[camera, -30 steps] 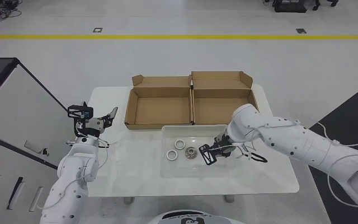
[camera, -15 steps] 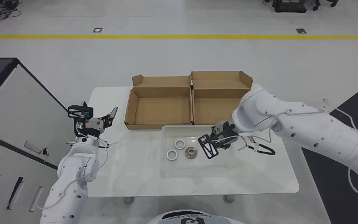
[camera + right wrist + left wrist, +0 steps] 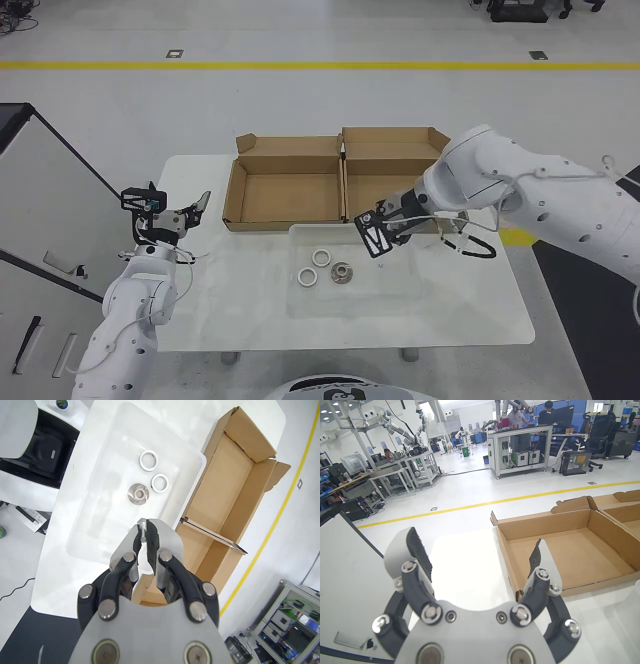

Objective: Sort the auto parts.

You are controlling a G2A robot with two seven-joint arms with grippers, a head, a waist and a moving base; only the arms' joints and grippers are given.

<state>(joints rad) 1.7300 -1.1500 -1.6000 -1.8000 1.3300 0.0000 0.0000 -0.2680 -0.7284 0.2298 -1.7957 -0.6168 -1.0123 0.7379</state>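
From above: look for the right pincer [image 3: 376,238] over the far rim of the white tray [image 3: 385,295], just beside the right-hand cardboard box [image 3: 400,190]. Too small here to tell what sits between its fingers. Note two rings [image 3: 315,257] and a flanged hub [image 3: 342,271] lying together in the tray. Find the left pincer [image 3: 187,212] well apart, released, above the left edge of the desk [image 3: 220,300].

From the left wrist: spread wide, gripping nothing, facing the left-hand box [image 3: 570,555].

From the right wrist: clenched on a small threaded bolt [image 3: 142,531], pinched only between the very tips of the pads. Lies with its long axis in line with the fingers, one end poking just past the tips and pointing down toward the tray, the rest of the shank tucked back between the pads. Hard to say which end carries the head.

Probably mid-carry from tray to box. Keep the squeeze firm, since a tip-only hold on a round shank could let it pivot or roll out. Lift clear of the tray rim and the box wall before crossing. Lower close to the cardboard floor before letting go, so as not to bounce it. Tilt to lay it on its side rather than drop it end-first.
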